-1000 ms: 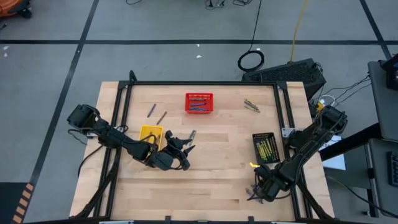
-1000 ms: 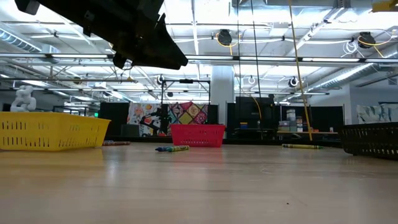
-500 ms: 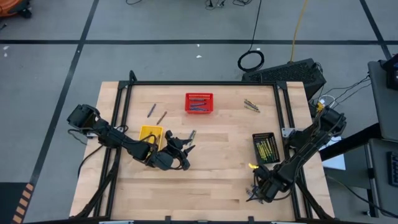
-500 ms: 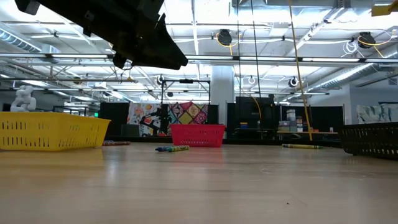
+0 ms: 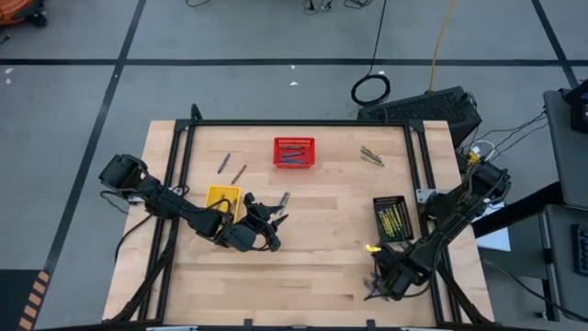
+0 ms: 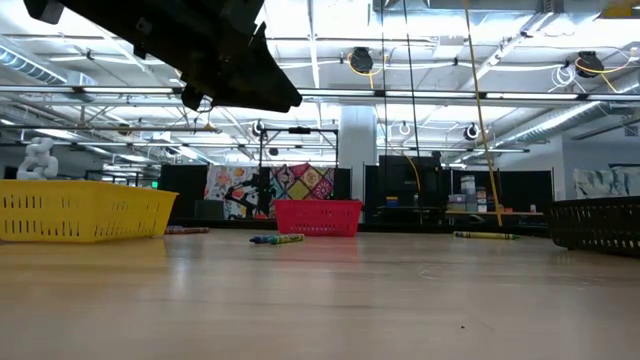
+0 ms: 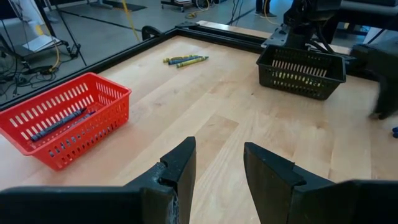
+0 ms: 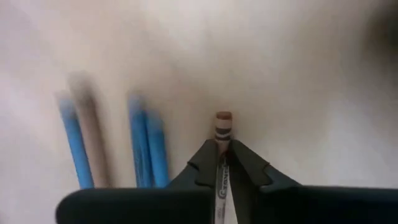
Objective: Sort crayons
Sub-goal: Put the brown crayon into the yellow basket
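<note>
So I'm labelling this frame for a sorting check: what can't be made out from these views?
- High view: the right gripper sits at the table's near edge; its arm hides what the fingers hold.
- Right wrist view: the fingers are shut on a brown crayon, its lower part hidden; the blue crayons beside it are blurred.
- Low view: the yellow basket is cut off by the edge; its contents are hidden.

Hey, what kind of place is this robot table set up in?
Probably a big lab or workshop hall: a bare concrete floor marked with dark tape lines, exposed ceiling beams and hanging lights, and dark equipment racks behind the wooden table.
</note>
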